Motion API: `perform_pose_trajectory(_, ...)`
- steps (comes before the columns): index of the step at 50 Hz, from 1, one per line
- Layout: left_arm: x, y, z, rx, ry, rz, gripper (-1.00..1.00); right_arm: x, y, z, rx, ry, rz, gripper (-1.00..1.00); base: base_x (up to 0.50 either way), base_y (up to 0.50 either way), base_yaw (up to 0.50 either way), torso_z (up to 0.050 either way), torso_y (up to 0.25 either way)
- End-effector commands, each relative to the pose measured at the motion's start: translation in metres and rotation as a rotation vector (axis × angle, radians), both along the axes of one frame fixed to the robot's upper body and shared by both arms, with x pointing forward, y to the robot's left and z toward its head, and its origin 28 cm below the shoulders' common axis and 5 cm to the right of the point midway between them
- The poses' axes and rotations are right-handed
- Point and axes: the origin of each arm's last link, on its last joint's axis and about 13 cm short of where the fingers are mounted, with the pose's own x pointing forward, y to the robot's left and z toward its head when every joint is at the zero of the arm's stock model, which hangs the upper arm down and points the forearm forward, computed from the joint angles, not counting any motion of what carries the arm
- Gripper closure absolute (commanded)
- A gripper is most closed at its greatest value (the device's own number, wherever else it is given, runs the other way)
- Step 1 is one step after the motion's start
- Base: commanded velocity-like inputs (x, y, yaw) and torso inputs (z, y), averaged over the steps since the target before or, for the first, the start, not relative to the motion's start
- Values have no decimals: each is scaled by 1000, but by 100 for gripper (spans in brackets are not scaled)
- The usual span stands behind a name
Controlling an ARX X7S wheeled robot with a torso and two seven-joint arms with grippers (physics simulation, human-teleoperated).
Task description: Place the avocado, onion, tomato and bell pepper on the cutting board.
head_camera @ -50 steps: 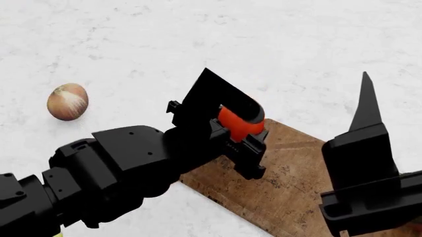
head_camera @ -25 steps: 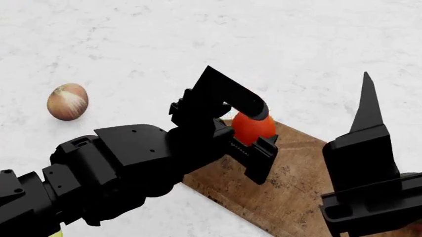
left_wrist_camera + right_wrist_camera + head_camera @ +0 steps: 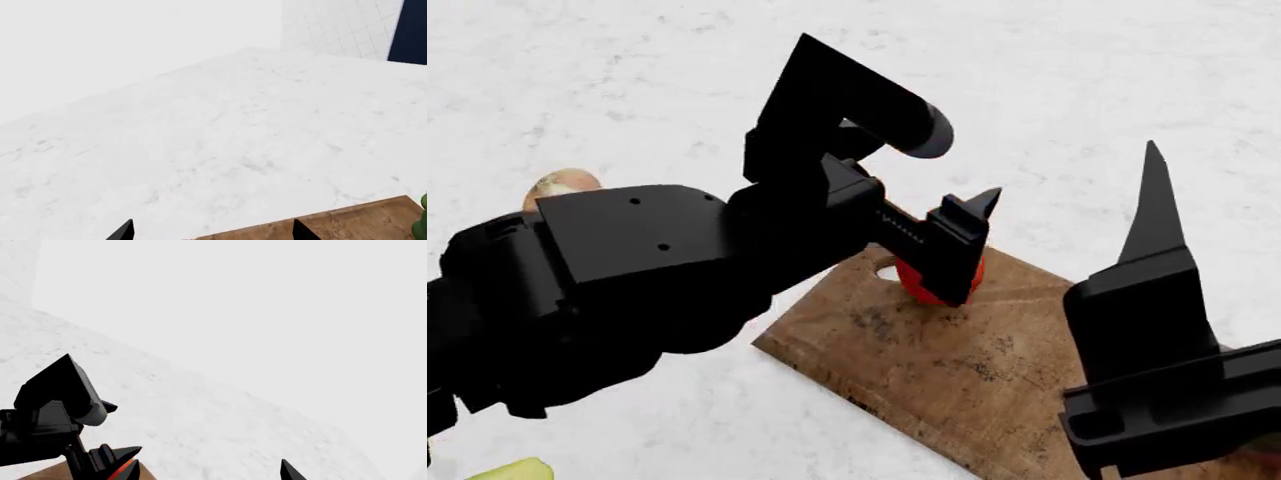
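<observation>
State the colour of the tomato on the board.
Bright red-orange; the tomato shows best in the head view.

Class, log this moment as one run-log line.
left end effector: open, above board | round red tomato: on worn brown wooden cutting board | right end effector: idle

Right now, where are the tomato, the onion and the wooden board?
tomato (image 3: 916,287): head view, red lower side showing beneath the black tool.
onion (image 3: 558,183): head view, tan top peeking over the arm.
cutting board (image 3: 961,375): head view, bare stained middle.

White marbled counter (image 3: 220,145) meets a pale tiled wall (image 3: 340,27) (dark panel (image 3: 408,30) beside)
</observation>
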Motion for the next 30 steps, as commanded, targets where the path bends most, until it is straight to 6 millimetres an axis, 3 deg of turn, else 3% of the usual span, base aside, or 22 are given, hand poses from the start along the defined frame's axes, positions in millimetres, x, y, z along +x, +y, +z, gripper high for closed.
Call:
perform_pose_trajectory(1, -9, 32, 36, -54, -81, 33, -100, 2, 2, -1, 4, -1, 19, -100, 0, 0, 0, 0, 0)
perform_pose_trajectory(11, -13, 76, 58, -73, -110, 137, -100, 7, 6, -2, 7, -1, 40, -100, 0, 0, 0, 0, 0)
perform_pose_trajectory(27, -67, 125, 68, -159, -113, 217, -100, 16, 12, -2, 10, 5, 77, -100, 0, 0, 0, 0, 0)
perform_pose_trajectory(30, -80, 132, 62, -139, -141, 232, -100, 17, 13, -4, 7, 9, 82, -100, 0, 0, 0, 0, 0)
